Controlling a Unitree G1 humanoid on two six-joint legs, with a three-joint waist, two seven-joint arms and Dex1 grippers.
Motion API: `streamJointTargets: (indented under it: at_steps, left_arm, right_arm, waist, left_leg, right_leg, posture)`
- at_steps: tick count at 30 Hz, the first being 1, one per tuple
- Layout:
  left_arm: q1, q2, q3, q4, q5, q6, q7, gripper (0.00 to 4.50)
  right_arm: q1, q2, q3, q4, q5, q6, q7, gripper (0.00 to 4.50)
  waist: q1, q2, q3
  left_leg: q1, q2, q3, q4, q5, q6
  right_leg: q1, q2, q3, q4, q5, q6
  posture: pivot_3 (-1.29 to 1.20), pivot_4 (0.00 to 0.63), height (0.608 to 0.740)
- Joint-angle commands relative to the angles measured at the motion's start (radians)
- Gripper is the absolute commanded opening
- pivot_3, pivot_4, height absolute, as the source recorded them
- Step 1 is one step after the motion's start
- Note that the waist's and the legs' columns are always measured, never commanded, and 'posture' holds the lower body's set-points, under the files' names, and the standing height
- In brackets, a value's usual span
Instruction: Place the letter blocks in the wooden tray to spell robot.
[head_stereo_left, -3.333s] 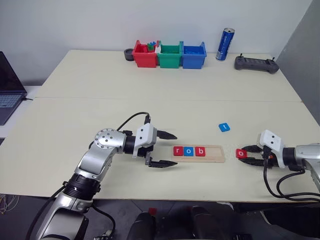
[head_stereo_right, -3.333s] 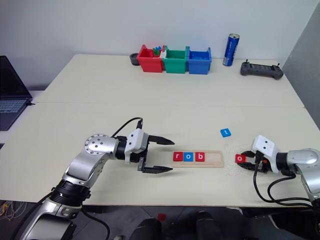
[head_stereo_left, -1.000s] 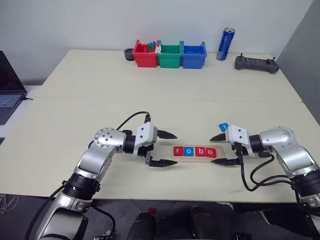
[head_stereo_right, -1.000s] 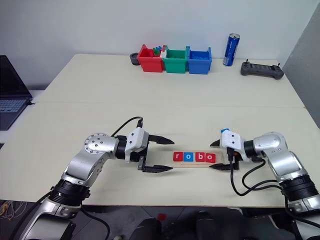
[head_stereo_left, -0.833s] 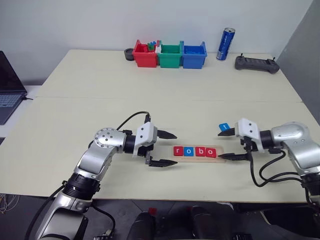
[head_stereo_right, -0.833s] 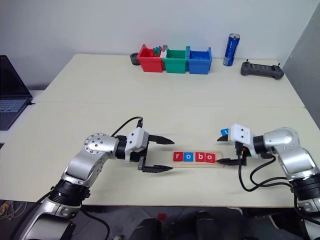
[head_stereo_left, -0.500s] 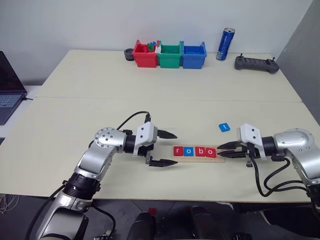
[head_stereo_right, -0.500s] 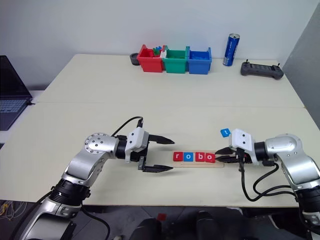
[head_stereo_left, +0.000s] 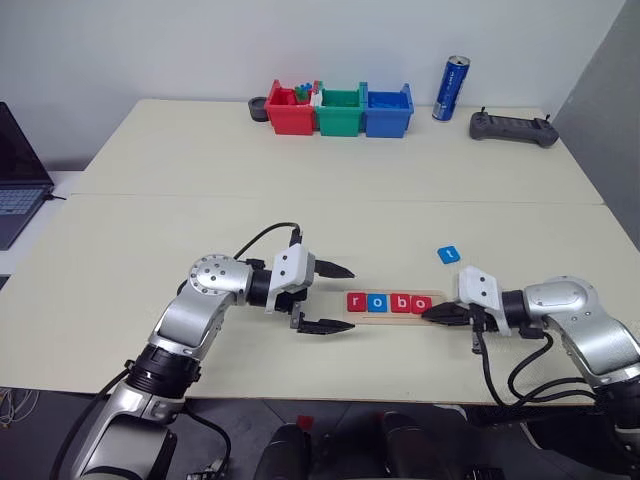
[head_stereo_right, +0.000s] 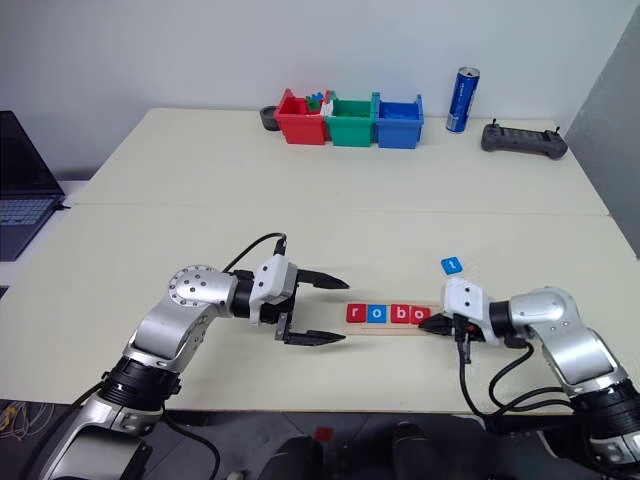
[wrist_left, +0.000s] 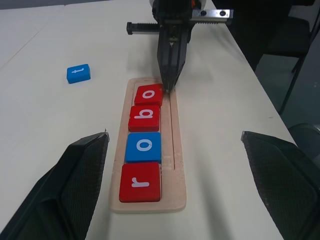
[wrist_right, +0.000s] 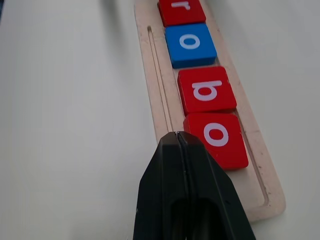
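Note:
The wooden tray (head_stereo_left: 438, 298) lies at the table's front middle. Four letter blocks sit in it side by side: red r (head_stereo_left: 355, 301), blue o (head_stereo_left: 376, 302), red b (head_stereo_left: 399, 303), red o (head_stereo_left: 421, 304). A blue t block (head_stereo_left: 448, 255) lies loose on the table behind the tray's right end. My right gripper (head_stereo_left: 430, 313) is shut and empty; its tip rests at the tray's right end, beside the last red o (wrist_right: 216, 137). I cannot tell whether it touches that block. My left gripper (head_stereo_left: 351, 298) is open just left of the tray, holding nothing.
Red (head_stereo_left: 289, 112), green (head_stereo_left: 340, 112) and blue (head_stereo_left: 388, 112) plastic bins stand in a row at the table's back. A blue can (head_stereo_left: 452, 88) and a black controller (head_stereo_left: 513, 127) are to their right. A laptop (head_stereo_left: 15, 180) sits off the left edge.
The red o, earlier in my right gripper off to the right, now lies in the tray. Within the last second that gripper shut and returned to the tray's end. My left arm stayed still.

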Motion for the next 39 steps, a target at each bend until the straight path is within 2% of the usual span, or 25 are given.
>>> streamJointTargets:
  at_steps: [1,7,14,17,25,39]
  left_arm:
    - [-0.009,0.001,0.013,-0.017,-0.003,-0.019,0.006,4.50]
    - [0.006,0.007,0.017,-0.031,-0.005,-0.014,0.017,4.50]
    - [0.005,0.010,0.019,-0.029,-0.007,-0.014,0.023,4.50]
    - [0.000,0.005,0.016,-0.024,-0.006,-0.016,0.024,4.50]
    - [-0.010,-0.001,0.013,-0.016,-0.005,-0.019,0.020,4.50]
    - [-0.008,0.004,0.018,-0.021,-0.006,-0.014,0.026,4.50]
  right_arm:
    - [-0.034,0.008,0.005,0.019,-0.023,-0.040,-0.008,0.02]
    - [-0.074,0.013,0.004,0.047,-0.040,-0.054,-0.013,0.02]
    - [-0.079,-0.034,-0.046,-0.057,0.090,0.105,0.062,0.02]
    - [-0.103,-0.048,-0.051,-0.043,0.101,0.131,0.072,0.02]
    - [-0.188,-0.001,-0.010,0.171,-0.033,-0.015,-0.030,0.02]
    - [-0.174,-0.001,0.011,0.199,-0.075,-0.072,0.019,0.02]
  waist:
    - [0.000,0.000,0.000]
    - [-0.001,0.000,0.000]
    - [-0.001,0.000,0.000]
    - [0.000,0.000,0.000]
    - [-0.001,0.000,0.000]
    - [-0.002,0.000,0.000]
  left_leg:
    - [0.000,0.000,0.000,0.000,0.000,0.000]
    - [0.000,0.000,0.000,0.000,0.000,0.000]
    - [0.000,0.000,0.000,0.000,0.000,0.000]
    - [0.000,0.000,0.000,0.000,0.000,0.000]
    - [0.000,0.000,0.000,0.000,0.000,0.000]
    - [0.000,0.000,0.000,0.000,0.000,0.000]
  right_leg:
    - [0.000,0.000,0.000,0.000,0.000,0.000]
    - [0.000,0.000,0.000,0.000,0.000,0.000]
    - [0.000,0.000,0.000,0.000,0.000,0.000]
    - [0.000,0.000,0.000,0.000,0.000,0.000]
    - [0.000,0.000,0.000,0.000,0.000,0.000]
    - [0.000,0.000,0.000,0.000,0.000,0.000]
  posture:
    - [0.00,0.150,0.740]
    - [0.00,0.150,0.740]
    - [0.00,0.150,0.740]
    - [0.00,0.150,0.740]
    - [0.00,0.150,0.740]
    - [0.00,0.150,0.740]
